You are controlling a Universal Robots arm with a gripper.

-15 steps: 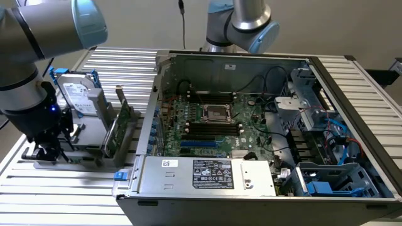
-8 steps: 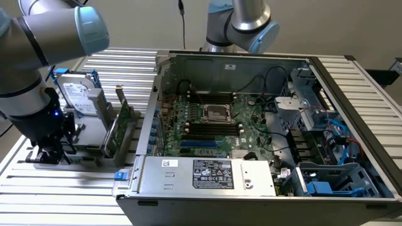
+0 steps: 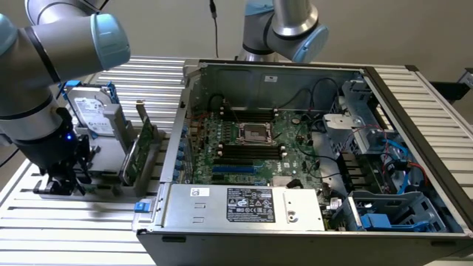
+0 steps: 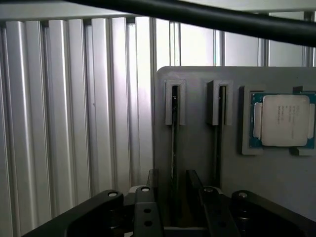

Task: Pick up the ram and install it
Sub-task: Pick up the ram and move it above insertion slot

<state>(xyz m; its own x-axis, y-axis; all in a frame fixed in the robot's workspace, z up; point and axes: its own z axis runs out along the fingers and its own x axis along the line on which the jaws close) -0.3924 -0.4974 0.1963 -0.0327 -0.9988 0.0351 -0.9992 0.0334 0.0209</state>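
Note:
The ram is seen edge-on as a thin dark strip standing in a narrow slot of the grey holder. My gripper is open, one black finger on each side of the strip and neither visibly pressing on it. In the exterior view the gripper is low over the holder on the ribbed table at the exterior view's left, where my arm hides the ram. The open computer case shows black memory slots beside the processor socket.
A processor chip lies in a recess of the holder next to a second narrow slot. A hard drive and a tall green expansion card stand behind my gripper. A second arm rises behind the case. A labelled metal box covers the left half of the case front.

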